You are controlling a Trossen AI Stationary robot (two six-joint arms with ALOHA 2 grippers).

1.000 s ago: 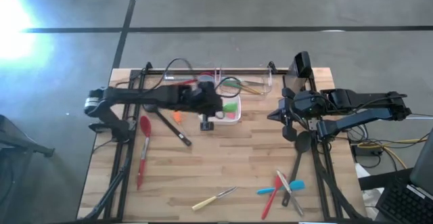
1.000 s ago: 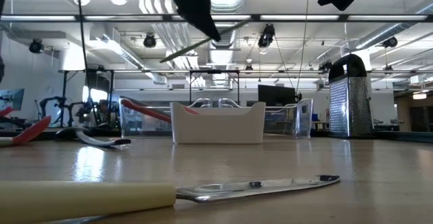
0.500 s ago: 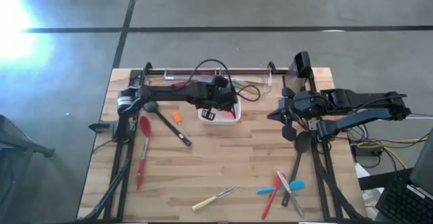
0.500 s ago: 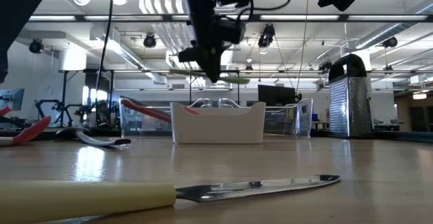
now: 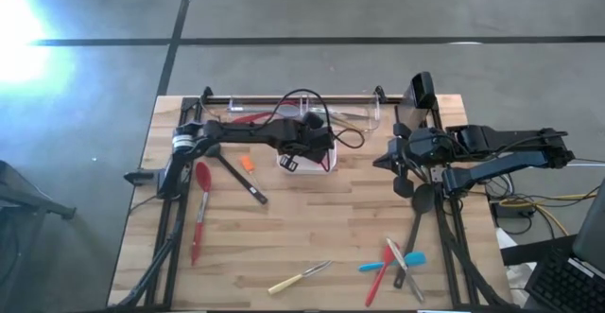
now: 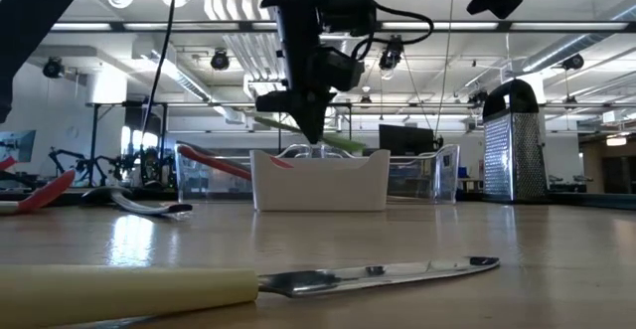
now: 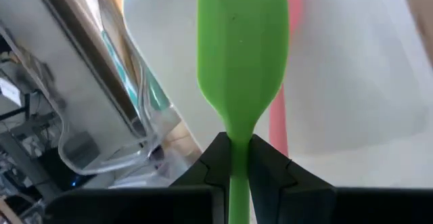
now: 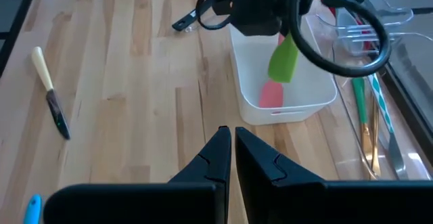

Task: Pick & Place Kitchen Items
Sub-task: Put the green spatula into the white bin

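**Left gripper holds a green spatula over the white dish**

The left gripper (image 7: pixel 235 158) has its 2 fingers (image 7: pixel 272 166) pressed tight on the thin handle of a green spatula (image 7: pixel 239 55), with the broad blade sticking out just ahead of the fingertips. Directly beyond and under the blade lies the white dish (image 8: pixel 311 97), and a pink spatula (image 8: pixel 272 93) rests inside it, partly behind the green one in the left wrist view. In the low view the spatula hangs tilted above the dish's rim, not touching it. Just past the dish, farther from the gripper, stand the clear bins (image 8: pixel 379 109), with green- and teal-handled utensils lying in them.

Out to the side of the left gripper, on bare table, lie a red spoon (image 5: pixel 199 211) and a dark-handled utensil (image 5: pixel 238 179). Well away, near the table's front edge, lie a cream-handled knife (image 5: pixel 299 277) and a small cluster of red, blue and grey utensils (image 5: pixel 397 264).

The right gripper (image 8: pixel 232 139) waits at the table's right side, its fingers drawn almost together and empty, above a black ladle (image 5: pixel 420 204).
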